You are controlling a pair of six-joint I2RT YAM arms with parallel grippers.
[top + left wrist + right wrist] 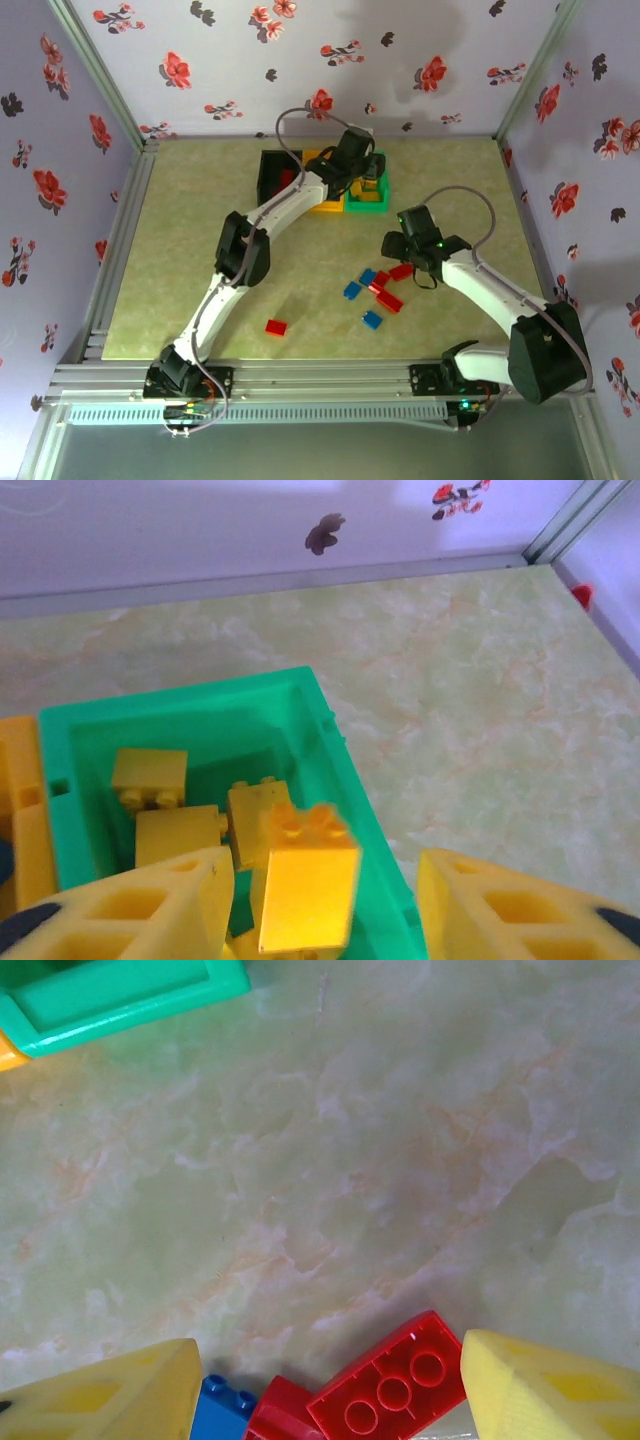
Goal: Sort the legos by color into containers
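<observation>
The left arm (280,210) stretched from its base toward one o'clock, putting the left gripper (322,870) over the green bin (180,705) at the table's (200,250) far side. Its fingers (150,905) were spread, and a yellow brick (305,890) hung loose in the gap above other yellow bricks in that bin. The right arm (490,290) folded toward eleven o'clock with the right gripper (330,1355) low over the scattered legos, fingers released either side of a red brick (395,1390), a blue brick (222,1410) at its nine o'clock.
</observation>
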